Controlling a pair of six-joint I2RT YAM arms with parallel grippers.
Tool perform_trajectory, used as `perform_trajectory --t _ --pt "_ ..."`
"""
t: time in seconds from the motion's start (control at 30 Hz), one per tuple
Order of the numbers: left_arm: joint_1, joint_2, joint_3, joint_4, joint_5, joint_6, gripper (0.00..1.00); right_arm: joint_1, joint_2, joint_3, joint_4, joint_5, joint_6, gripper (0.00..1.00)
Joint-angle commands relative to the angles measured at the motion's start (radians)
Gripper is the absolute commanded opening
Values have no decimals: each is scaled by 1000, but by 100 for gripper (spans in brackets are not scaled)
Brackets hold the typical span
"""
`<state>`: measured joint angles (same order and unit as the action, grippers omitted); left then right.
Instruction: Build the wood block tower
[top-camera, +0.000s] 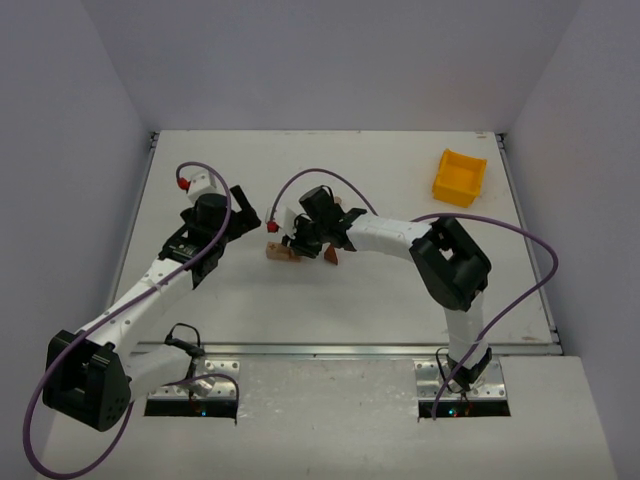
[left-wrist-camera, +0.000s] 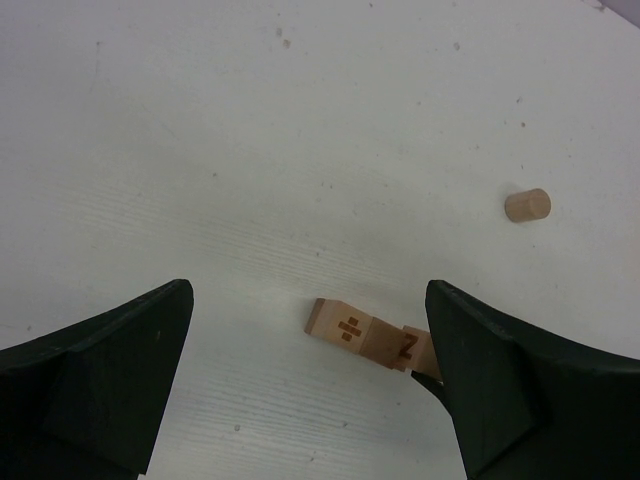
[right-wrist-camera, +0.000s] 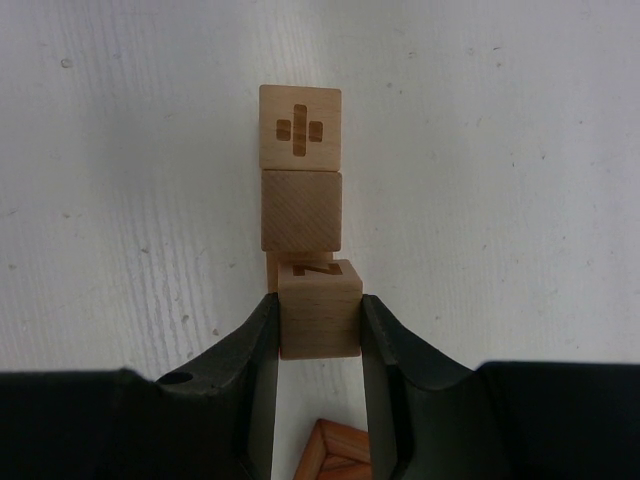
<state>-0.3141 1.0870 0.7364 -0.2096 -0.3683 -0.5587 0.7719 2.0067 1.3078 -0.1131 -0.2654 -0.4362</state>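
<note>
– Blocks first: where is the wood block tower (top-camera: 285, 252)?

– Mid-worktop (top-camera: 350, 300), just ahead of the right arm, and hardly a tower yet. From the right wrist it reads as a row: division-sign-marked block (right-wrist-camera: 300, 127) farthest, plain block (right-wrist-camera: 301, 210) touching it, then the marked block (right-wrist-camera: 320, 275) nearest.

– Who has hold of it?

– The right tool (top-camera: 300, 240), closed down on that nearest block with one finger flat on each side face. Squeezing the sides leaves top and bottom free. I take that to be the point: the block can be lifted or set down without the fingers fouling its neighbours. Whether it rests on the worktop or on another piece I cannot tell.

– And the other?

– The left tool (left-wrist-camera: 308, 300) hangs spread wide, holding nothing, near the row on the side away from the right arm. It is probably waiting, or ready to steady things.

– Spare pieces?

– A reddish-brown triangular piece (right-wrist-camera: 340, 455) sits close under the right tool's fingers, and a small wooden cylinder (left-wrist-camera: 527, 204) lies well apart. The yellow bin (top-camera: 459, 177) is off in the far right corner, out of the way.
</note>
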Motion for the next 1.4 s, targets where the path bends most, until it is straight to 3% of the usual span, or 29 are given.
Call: perform_trajectory --t 0.0,1.37 --pt "9 1 0 39 -18 -10 100 -1 0 49 26 -7 17 15" --pt "9 14 1 43 -12 -10 100 10 29 83 -24 4 19 25"
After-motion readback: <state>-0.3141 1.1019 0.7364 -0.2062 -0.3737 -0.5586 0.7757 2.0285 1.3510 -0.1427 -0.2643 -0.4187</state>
